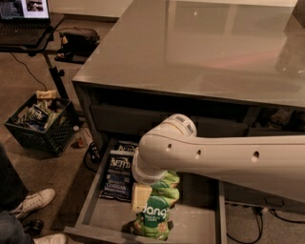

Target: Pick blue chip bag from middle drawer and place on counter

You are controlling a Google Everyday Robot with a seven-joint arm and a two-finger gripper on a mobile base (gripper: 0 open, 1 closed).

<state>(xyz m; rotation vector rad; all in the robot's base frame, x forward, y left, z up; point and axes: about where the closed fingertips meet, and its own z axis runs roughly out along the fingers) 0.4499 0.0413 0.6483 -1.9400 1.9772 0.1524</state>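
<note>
The middle drawer (pixel 102 217) is pulled open under the counter (pixel 200 47), a glossy grey top. The blue chip bag (pixel 116 175) lies flat at the drawer's left side, white lettering up. A second navy bag (pixel 127 147) peeks out just behind it. A green "dang" bag (pixel 155 218) lies in the drawer's middle. My white arm (pixel 224 159) reaches in from the right and bends down into the drawer. The gripper (pixel 141 198) hangs below the wrist, over the top of the green bag and just right of the blue bag, touching neither that I can see.
A black crate (pixel 40 125) of snacks stands on the carpet to the left. Beside it are a laptop (pixel 24 14) on a stand and a person's white shoe (pixel 34 202) at the lower left. Cables (pixel 90 157) lie by the drawer's left wall.
</note>
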